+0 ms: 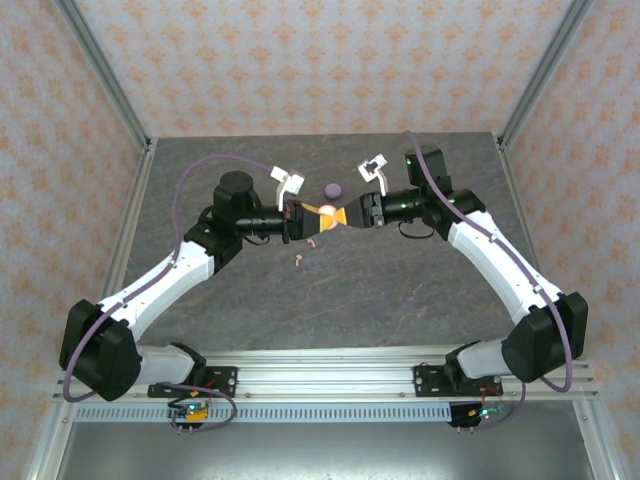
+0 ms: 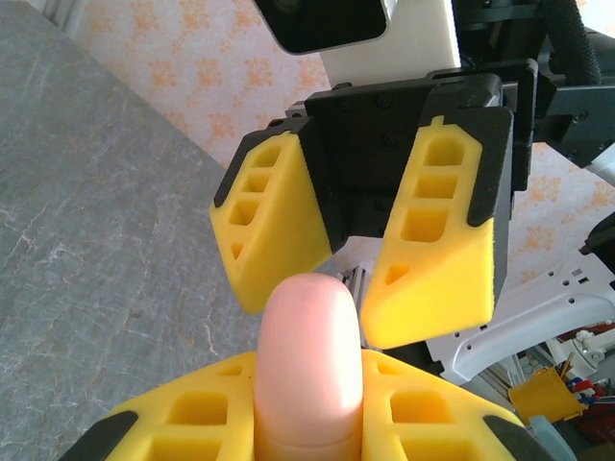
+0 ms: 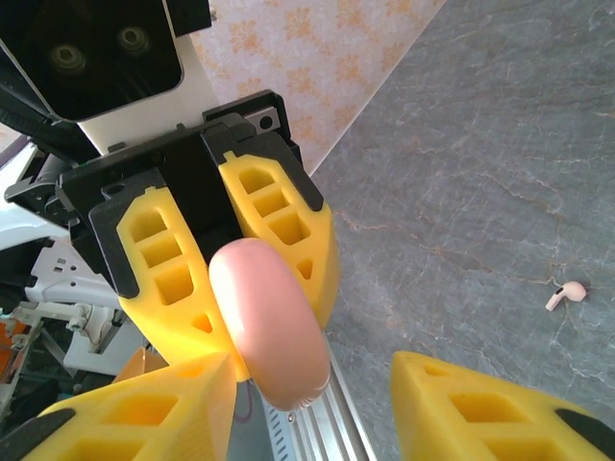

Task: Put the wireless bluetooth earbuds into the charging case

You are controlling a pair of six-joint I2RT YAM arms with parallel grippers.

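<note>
Left claw (image 2: 307,394) clamped on slick pink charging case (image 2: 309,327), right claw (image 3: 312,375) apart; pink earbud (image 3: 567,294) looks light, slippery, so pinch its stem.

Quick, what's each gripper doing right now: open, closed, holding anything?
Left gripper: closed on the rounded pale pink plastic charging case.
Right gripper: open, close to that case.
</note>
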